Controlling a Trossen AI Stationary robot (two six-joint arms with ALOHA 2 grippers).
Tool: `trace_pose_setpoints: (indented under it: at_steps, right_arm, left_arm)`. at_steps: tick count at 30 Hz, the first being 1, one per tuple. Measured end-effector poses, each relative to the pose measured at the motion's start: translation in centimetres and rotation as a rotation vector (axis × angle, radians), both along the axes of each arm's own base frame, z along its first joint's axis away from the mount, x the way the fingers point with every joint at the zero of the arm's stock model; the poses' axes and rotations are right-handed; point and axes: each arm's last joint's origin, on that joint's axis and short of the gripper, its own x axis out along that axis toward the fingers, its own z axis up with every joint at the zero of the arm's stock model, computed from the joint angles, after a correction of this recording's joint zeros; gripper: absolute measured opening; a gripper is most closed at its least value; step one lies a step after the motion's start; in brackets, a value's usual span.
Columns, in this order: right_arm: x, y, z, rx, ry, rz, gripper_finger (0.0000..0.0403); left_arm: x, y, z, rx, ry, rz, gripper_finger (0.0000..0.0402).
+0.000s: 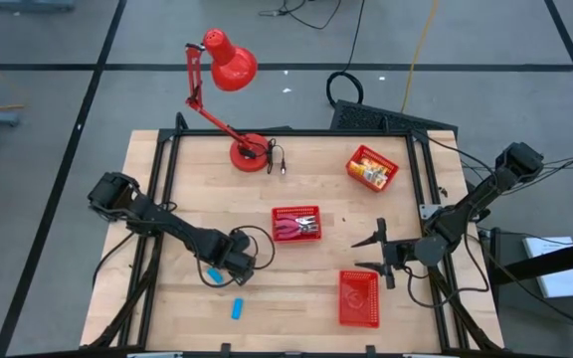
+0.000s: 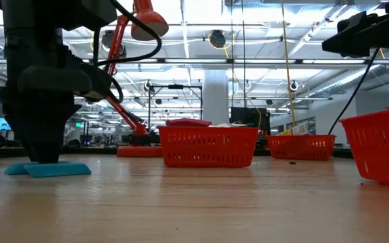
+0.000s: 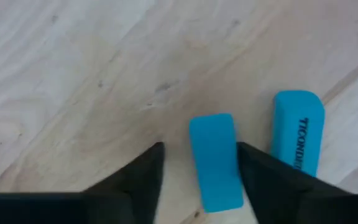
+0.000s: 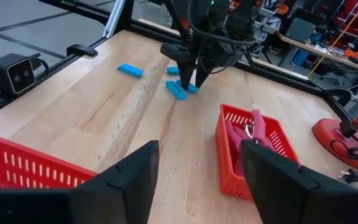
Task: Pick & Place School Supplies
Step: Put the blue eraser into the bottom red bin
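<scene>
1. My left end effector (image 3: 199, 163) is down at the worktop (image 1: 306, 298), with its two fingers apart. One blue block (image 3: 215, 162) lies between them; I see a gap on one side, so they are not clamped on it.
2. Just beside this block, outside one finger, lies a second blue block (image 3: 298, 134) with dark letters on it.
3. In the high view this left end effector (image 1: 229, 265) is at the front left part of the worktop, and one blue block (image 1: 215, 275) shows at its edge.
4. A further blue block (image 1: 237, 309) lies alone, nearer to the front edge.
5. My right end effector (image 1: 370, 253) hangs over the right side with its fingers wide apart and holds nothing.
6. Just in front of it is a red basket (image 1: 359, 298). It is empty.
7. The middle basket (image 1: 296, 224) holds red-handled tools (image 4: 252, 132).
8. The back right basket (image 1: 371, 167) holds yellow-and-white packets (image 1: 373, 170).
9. A red desk lamp (image 1: 229, 62) stands at the back edge.
</scene>
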Motion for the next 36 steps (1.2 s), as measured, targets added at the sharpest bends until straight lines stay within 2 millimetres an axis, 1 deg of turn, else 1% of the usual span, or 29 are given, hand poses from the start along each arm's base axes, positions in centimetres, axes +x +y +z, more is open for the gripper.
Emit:
trace_pose_setpoints:
  at_steps: [2, 5, 6, 11, 14, 18, 21, 24, 27, 29, 31, 33, 34, 36]
  right_arm:
    - [0.0, 0.0, 0.0, 0.000, 0.000, 0.000, 0.0207]
    - [0.0, 0.0, 0.0, 0.000, 0.000, 0.000, 0.0194]
    - [0.0, 0.0, 0.0, -0.001, 0.001, 0.000, 0.0190]
    - [0.0, 0.0, 0.0, 0.015, 0.005, -0.005, 0.0172]
    - [0.0, 0.0, 0.0, 0.020, 0.005, -0.006, 0.0163]
    - [0.0, 0.0, 0.0, 0.022, 0.005, -0.006, 0.0155]
    - [0.0, 0.0, -0.1, 0.032, 0.007, -0.009, 0.0153]
    - [0.0, 0.0, -0.2, 0.036, 0.017, -0.012, 0.0153]
    - [-0.1, 0.0, -0.2, 0.033, 0.021, -0.013, 0.0154]
    - [-0.1, -0.1, -0.2, 0.030, 0.019, -0.017, 0.0154]
    - [-0.1, -0.2, -0.2, 0.020, 0.013, -0.042, 0.0154]
    - [-0.2, -0.4, -0.2, -0.005, 0.014, -0.080, 0.0154]
    - [-0.3, -0.5, -0.2, -0.022, 0.019, -0.092, 0.0154]
    - [-0.5, -0.6, -0.1, -0.035, 0.013, -0.112, 0.0155]
  left_arm:
    - [0.0, 0.0, 0.0, 0.004, 0.002, 0.007, 0.0154]
    - [-0.1, -0.1, 0.0, 0.009, -0.001, -0.011, 0.0068]
    - [-0.1, -0.1, 0.0, 0.010, -0.003, -0.024, 0.0051]
    - [0.2, -0.3, 0.5, 0.022, 0.002, -0.074, 0.0049]
    - [1.2, -0.7, 1.8, 0.048, 0.003, -0.117, 0.0049]
    - [3.2, -1.3, 5.5, 0.086, -0.084, -0.182, 0.0049]
    - [4.1, -1.4, 7.6, 0.158, -0.116, -0.224, 0.0049]
    - [5.4, -1.3, 10.0, 0.201, -0.206, -0.260, 0.0049]
    - [6.9, -0.9, 11.7, 0.249, -0.315, -0.322, 0.0049]
    - [8.3, -0.7, 12.5, 0.252, -0.435, -0.366, 0.0049]
    - [9.5, -0.4, 13.1, 0.251, -0.534, -0.422, 0.0049]
    - [10.6, 0.0, 13.0, 0.250, -0.600, -0.469, 0.0049]
    - [11.2, 0.1, 12.7, 0.244, -0.629, -0.493, 0.0049]
    - [12.3, 0.4, 11.5, 0.224, -0.641, -0.534, 0.0048]
